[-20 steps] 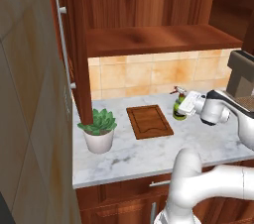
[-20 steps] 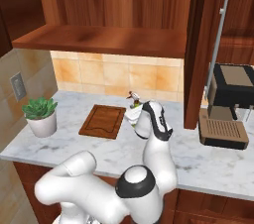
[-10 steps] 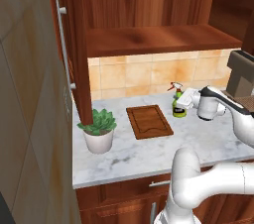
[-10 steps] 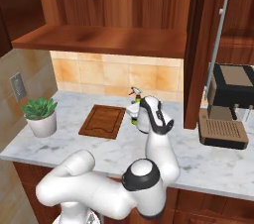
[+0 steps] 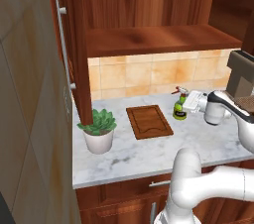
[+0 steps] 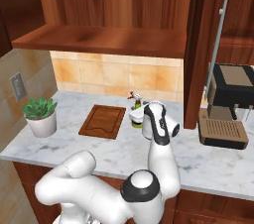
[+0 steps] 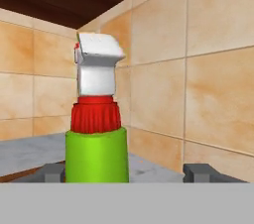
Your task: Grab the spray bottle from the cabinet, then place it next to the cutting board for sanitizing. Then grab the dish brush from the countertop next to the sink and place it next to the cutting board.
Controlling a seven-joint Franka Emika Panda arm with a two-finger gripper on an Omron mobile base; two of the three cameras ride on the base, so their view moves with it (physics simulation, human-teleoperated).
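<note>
Bottle (image 5: 180, 108) stands upright on the table (image 5: 149, 151) just beside the board (image 5: 148, 121), gripper (image 7: 124, 172) fingers apart around it, so best back straight off without tipping it.

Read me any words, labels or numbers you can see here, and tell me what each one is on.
None can be read.
Small green spray bottle with white trigger head: dark label, print too small and blurred.
Dark coffee machine: no marking visible.
</note>
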